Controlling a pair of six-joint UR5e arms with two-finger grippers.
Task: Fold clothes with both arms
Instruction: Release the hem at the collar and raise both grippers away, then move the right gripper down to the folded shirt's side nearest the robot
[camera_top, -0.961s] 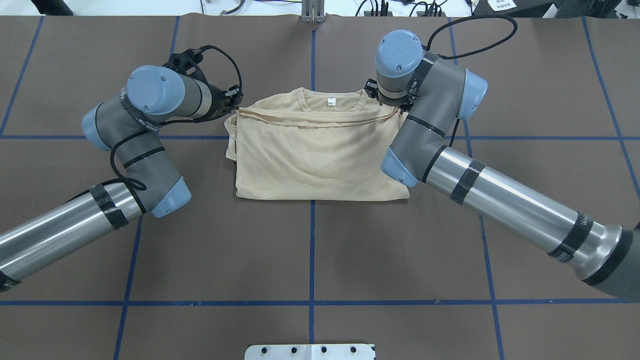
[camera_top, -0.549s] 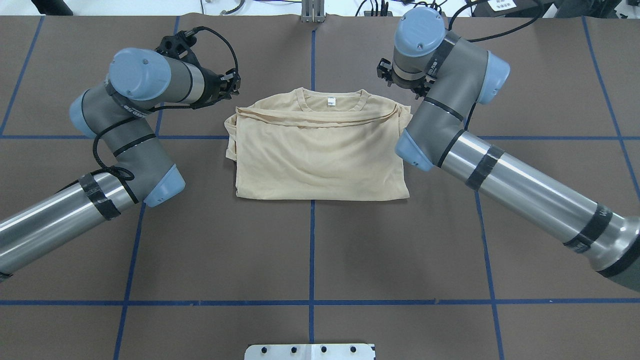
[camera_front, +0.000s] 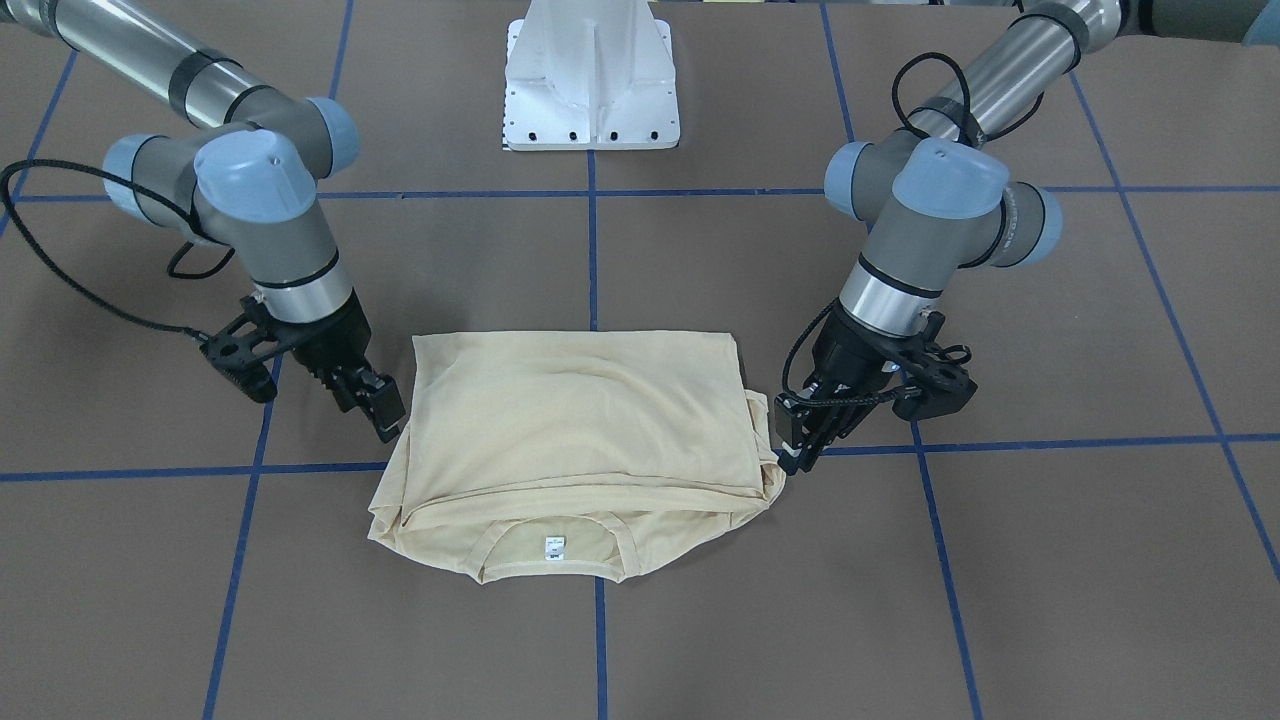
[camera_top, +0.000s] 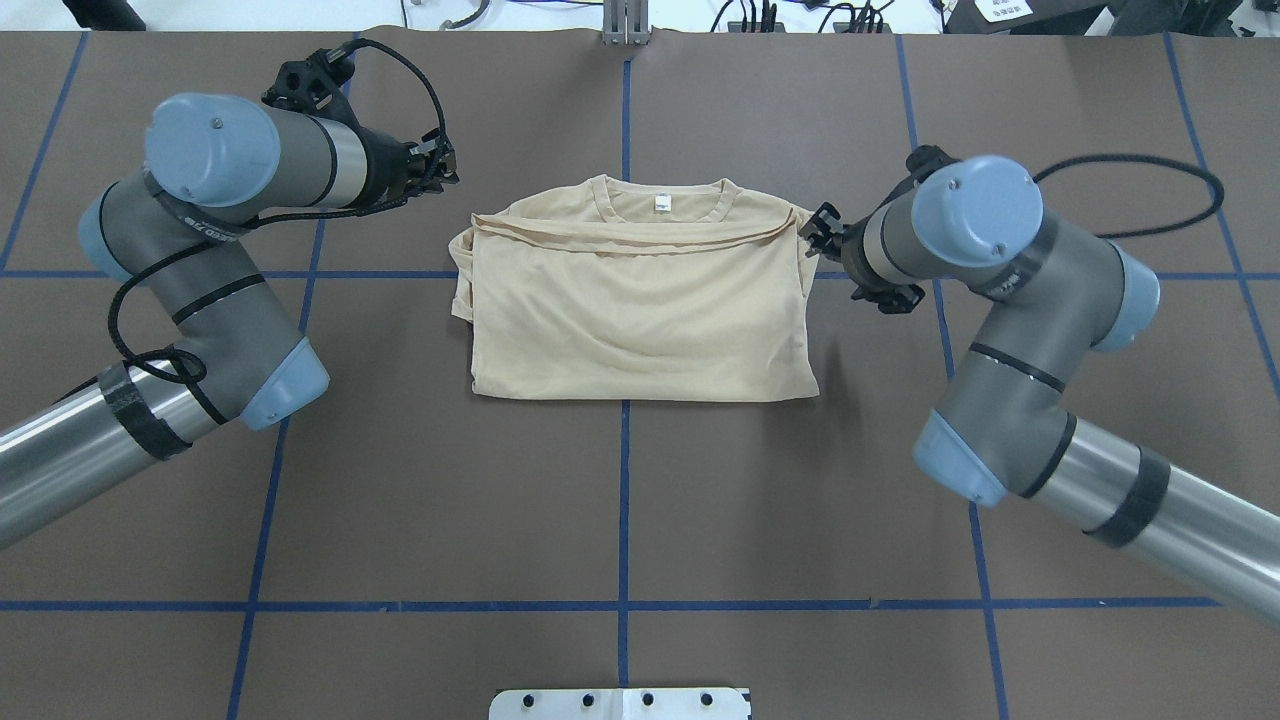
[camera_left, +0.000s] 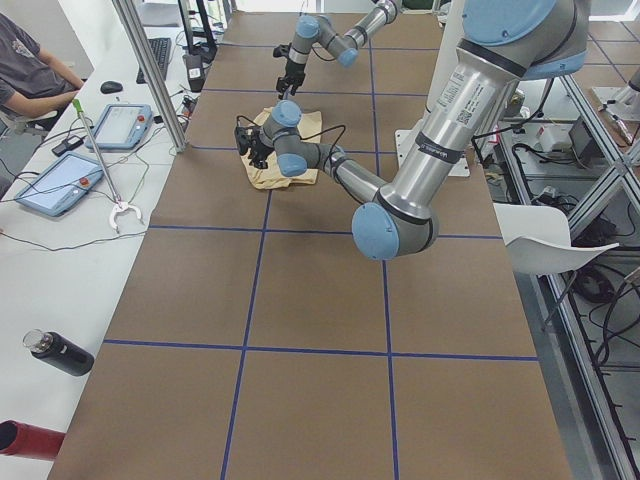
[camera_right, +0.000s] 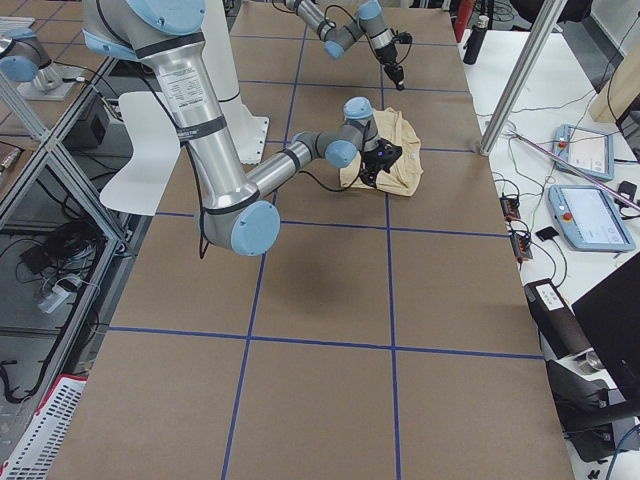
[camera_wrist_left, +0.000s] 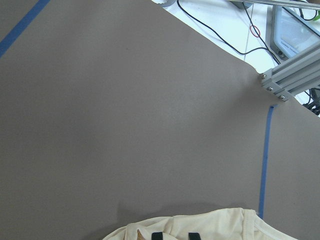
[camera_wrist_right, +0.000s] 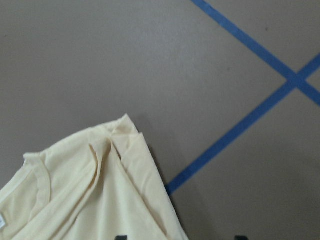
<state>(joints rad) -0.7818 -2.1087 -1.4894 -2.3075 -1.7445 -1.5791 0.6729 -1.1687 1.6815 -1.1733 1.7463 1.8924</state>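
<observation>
Pale yellow T-shirt (camera_top: 640, 310) folded flat on your table (camera_top: 620, 520), right gripper (camera_top: 818, 232) just beside one shoulder of it, fingers (camera_front: 383, 412) wide apart, left gripper (camera_top: 445, 172) near the other shoulder, not touching, its fingers apparently apart too, only the tips visible.

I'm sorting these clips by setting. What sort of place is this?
Probably a robotics lab or test cell: the left arm and right arm work at a table taped into a blue grid, with aluminium frame posts and touchscreen pendants on a white side bench.
</observation>
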